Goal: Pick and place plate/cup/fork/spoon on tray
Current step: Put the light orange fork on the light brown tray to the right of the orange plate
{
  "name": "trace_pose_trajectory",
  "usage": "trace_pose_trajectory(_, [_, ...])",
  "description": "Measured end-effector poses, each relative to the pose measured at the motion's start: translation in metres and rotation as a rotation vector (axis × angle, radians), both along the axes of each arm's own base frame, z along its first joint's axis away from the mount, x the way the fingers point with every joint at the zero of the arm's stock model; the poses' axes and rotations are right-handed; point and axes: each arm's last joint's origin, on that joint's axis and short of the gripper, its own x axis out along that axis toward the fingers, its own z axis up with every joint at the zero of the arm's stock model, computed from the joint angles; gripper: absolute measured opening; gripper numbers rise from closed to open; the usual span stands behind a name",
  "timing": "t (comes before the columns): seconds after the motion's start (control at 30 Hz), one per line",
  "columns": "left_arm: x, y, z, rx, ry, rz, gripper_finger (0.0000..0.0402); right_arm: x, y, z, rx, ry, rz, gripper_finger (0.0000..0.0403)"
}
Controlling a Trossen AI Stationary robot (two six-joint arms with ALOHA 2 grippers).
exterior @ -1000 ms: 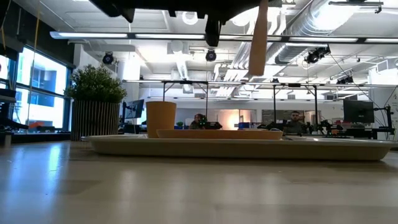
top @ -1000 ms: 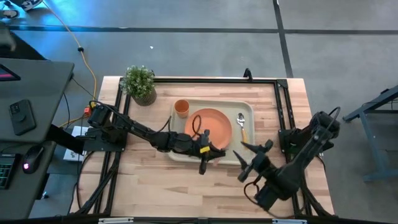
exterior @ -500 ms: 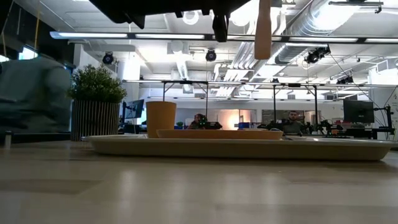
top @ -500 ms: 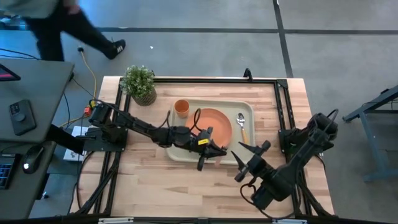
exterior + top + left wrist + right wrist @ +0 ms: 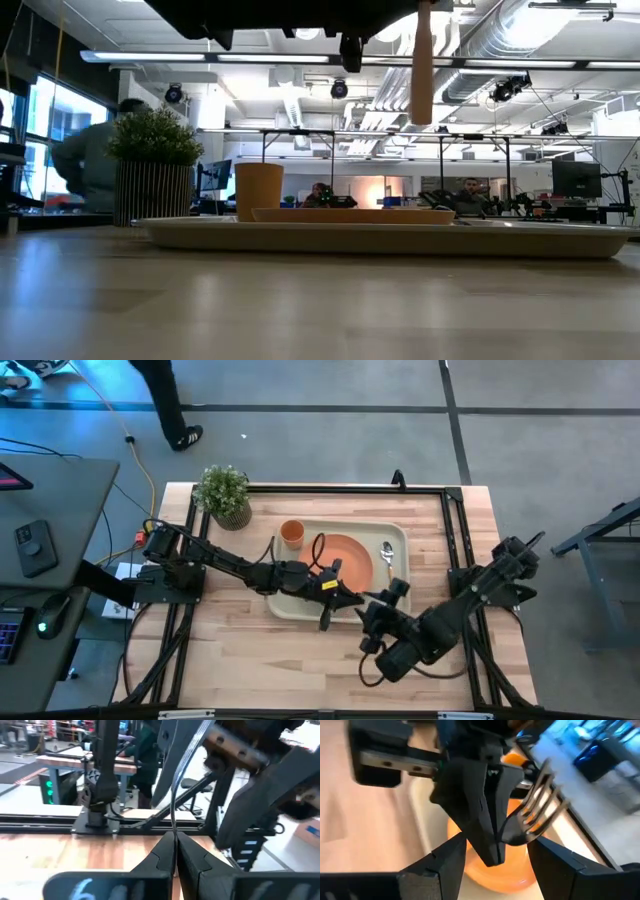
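Moving in since a moment ago, the right gripper now sits just beside the left gripper, near the lower middle of the high view. Its fingers are partly open. The left gripper is squeezed shut on the fork. In the low view the fork's handle hangs straight down, high above the tray. In the right wrist view the tines poke out just beyond the tip of the right gripper's right-hand finger. So I think the fork may be passed across. The plate, cup and spoon lie on the tray, just above both grippers in the high view.
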Motion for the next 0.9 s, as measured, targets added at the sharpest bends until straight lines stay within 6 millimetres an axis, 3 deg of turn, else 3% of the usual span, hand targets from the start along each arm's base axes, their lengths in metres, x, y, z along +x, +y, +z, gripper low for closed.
trace_pose_trajectory(0.27, [-0.001,-0.004,0.003,-0.028,-0.031,-0.03,0.0,-0.025,-0.009,0.062,0.048,0.186,0.08,0.0197])
trace_pose_trajectory(0.37, [-0.001,-0.004,0.004,-0.045,-0.034,-0.037,0.0,-0.029,-0.014,0.074,0.146,0.202,0.057,0.0187])
trace_pose_trajectory(0.47, [-0.001,-0.004,0.005,-0.056,-0.044,-0.036,0.0,-0.029,-0.02,0.079,0.123,0.137,0.024,0.017])
trace_pose_trajectory(0.63, [-0.001,-0.005,0.008,-0.086,-0.061,-0.039,0.0,-0.045,-0.027,0.069,-0.006,0.154,0.039,0.0151])
trace_pose_trajectory(0.77, [-0.002,-0.012,0.003,-0.085,-0.014,-0.06,0.0,-0.078,-0.061,0.046,0.094,0.14,-0.053,0.0149])
trace_pose_trajectory(0.9, [-0.003,-0.014,-0.001,-0.071,0.027,-0.062,0.0,-0.111,-0.079,0.009,0.314,-0.082,-0.008,0.0149])
